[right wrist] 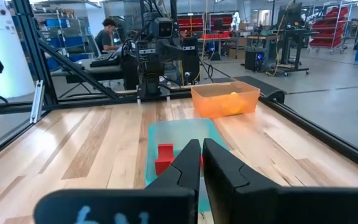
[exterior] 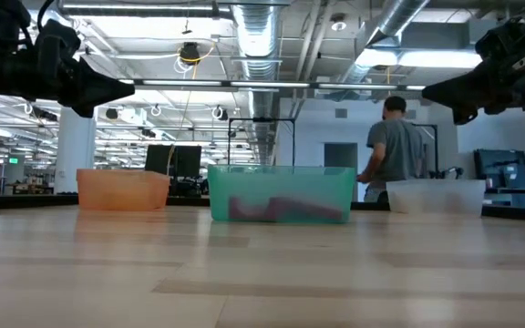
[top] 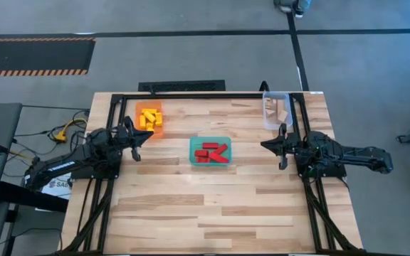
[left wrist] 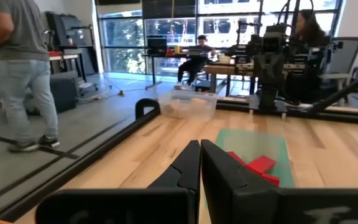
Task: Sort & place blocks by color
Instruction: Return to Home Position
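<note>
Parking both arms, sorting looks finished. Left hand (top: 148, 136) pinched nearly shut, empty, raised over the tabletop (top: 191, 206); right hand (top: 264, 145) likewise, facing it. Between them, red blocks (top: 212, 152) in teal tray (top: 226, 140); yellow blocks (top: 149, 119) in orange tray (top: 156, 131); wood blocks (top: 276, 107) in clear tray (top: 269, 124). Next, likely: settle home, no grasp.

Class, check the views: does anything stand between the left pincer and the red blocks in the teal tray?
Nothing visible does. The left pincer, shut, faces the red blocks in the teal tray across bare table wood; the orange tray sits off that line. The right pincer waits at the table's right side.
</note>
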`<state>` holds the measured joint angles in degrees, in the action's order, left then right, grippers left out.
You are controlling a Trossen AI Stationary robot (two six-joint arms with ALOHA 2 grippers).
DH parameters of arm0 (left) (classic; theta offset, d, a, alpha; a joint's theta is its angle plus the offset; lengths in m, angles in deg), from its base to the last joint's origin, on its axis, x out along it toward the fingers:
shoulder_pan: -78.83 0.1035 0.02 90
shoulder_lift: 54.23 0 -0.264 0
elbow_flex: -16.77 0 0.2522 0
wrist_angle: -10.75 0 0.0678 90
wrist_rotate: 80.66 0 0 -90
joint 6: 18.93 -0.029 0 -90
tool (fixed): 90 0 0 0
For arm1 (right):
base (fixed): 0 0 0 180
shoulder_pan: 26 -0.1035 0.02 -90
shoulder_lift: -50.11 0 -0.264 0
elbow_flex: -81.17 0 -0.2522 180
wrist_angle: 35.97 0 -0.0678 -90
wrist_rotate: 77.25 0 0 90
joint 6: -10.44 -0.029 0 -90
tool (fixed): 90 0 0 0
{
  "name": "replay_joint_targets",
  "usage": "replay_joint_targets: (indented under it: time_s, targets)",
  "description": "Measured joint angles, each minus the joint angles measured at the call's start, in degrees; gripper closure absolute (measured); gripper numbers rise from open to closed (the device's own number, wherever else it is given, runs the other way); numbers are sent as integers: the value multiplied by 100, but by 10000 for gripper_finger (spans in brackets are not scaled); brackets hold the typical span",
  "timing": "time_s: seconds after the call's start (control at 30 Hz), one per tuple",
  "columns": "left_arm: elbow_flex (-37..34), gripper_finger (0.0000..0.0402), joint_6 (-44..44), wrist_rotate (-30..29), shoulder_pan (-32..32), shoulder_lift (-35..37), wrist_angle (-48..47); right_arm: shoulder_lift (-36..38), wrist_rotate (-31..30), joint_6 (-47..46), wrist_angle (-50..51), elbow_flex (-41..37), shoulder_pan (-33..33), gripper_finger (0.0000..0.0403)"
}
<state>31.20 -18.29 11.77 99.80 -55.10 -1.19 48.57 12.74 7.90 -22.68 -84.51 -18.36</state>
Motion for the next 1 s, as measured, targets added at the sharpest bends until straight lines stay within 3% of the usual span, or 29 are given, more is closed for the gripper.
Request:
replay_joint_targets:
  time_s: [1.0]
  targets:
    - [0, 401, -50, -28, -1, 0, -33, 0, 0, 0, 4, -4, 0, 359]
